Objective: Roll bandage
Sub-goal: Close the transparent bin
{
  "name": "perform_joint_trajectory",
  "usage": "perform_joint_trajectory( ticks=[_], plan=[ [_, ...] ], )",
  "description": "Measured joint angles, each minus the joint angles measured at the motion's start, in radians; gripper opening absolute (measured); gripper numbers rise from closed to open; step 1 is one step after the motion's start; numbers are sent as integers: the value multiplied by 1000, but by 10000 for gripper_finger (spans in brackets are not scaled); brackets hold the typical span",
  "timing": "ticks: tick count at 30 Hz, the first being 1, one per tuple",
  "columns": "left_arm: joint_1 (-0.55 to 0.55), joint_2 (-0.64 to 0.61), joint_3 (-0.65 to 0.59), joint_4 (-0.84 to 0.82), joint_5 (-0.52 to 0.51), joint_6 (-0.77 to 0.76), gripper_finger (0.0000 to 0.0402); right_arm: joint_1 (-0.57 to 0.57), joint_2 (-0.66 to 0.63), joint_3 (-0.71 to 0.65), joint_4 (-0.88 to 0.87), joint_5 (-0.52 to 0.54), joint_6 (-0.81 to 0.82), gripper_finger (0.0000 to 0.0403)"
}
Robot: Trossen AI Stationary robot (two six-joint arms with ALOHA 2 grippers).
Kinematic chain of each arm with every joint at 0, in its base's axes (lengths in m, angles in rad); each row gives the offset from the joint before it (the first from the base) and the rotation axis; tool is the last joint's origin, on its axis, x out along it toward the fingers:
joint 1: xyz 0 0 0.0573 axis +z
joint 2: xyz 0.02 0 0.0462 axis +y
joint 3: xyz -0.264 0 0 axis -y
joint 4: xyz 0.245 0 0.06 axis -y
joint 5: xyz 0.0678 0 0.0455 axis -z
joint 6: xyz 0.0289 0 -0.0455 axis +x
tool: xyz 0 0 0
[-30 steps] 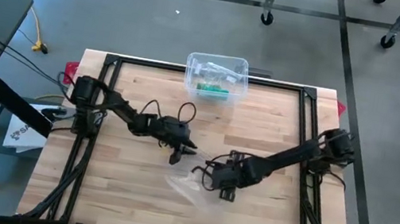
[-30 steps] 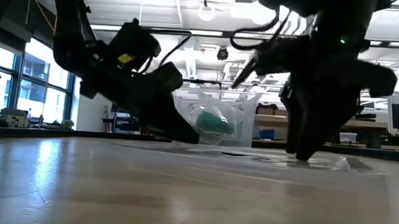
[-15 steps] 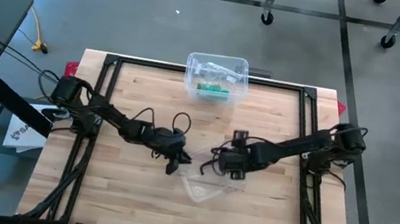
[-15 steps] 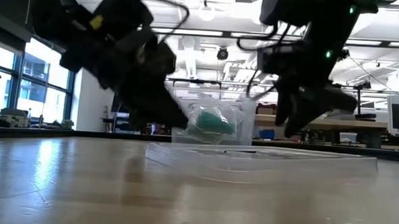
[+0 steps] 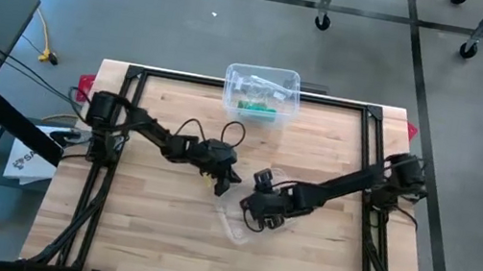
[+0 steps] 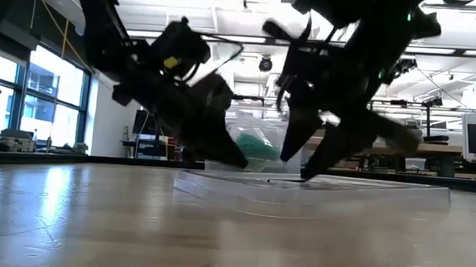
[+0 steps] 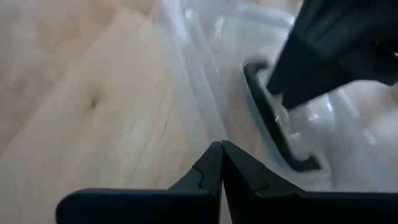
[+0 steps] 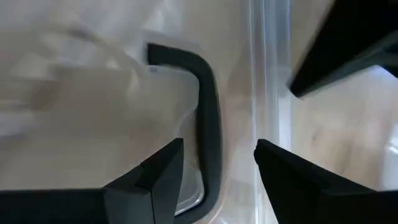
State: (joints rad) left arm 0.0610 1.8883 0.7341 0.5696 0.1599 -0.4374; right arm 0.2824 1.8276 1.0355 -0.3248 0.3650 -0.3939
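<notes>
both arms reach inward to table centre, wrists pitched down. left gripper (image 5: 230,181) has its fingers pressed together, tips at the edge of the clear plastic lid (image 5: 238,221), nothing visibly between them. right gripper (image 5: 258,212) stands spread, a lid edge running between its jaws. bandage (image 5: 256,109) sits in the clear bin (image 5: 261,93), well beyond both jaws.

A pale wooden plank tabletop (image 5: 158,229) with a black metal frame stands on a grey concrete floor (image 5: 171,27). Left of the tabletop, tall bright windows (image 6: 42,101) face the room; white ceiling lights (image 6: 247,13) hang above it.
</notes>
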Motion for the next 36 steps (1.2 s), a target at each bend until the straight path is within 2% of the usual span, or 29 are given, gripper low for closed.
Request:
perform_joint_trajectory(
  ticks=[3,5,13,20,26,30,34,36],
  plan=[
    [-1,31,2,18,8,-3,6,15,43,0,22,99,0,197],
    [-3,47,2,33,7,-4,4,17,64,0,33,130,-4,197],
    [-27,68,2,74,-4,-23,1,15,80,1,58,168,41,197],
    [-29,70,0,80,1,-65,1,77,78,-3,49,399,117,185],
    [-31,70,0,80,13,-63,1,137,77,-3,42,490,273,166],
    [-32,71,1,80,16,-55,1,132,76,-3,38,447,341,159],
    [-33,71,2,80,20,-51,1,78,70,2,55,206,312,157],
    [-33,71,2,80,20,-51,1,51,70,2,53,149,294,154]
  ],
)
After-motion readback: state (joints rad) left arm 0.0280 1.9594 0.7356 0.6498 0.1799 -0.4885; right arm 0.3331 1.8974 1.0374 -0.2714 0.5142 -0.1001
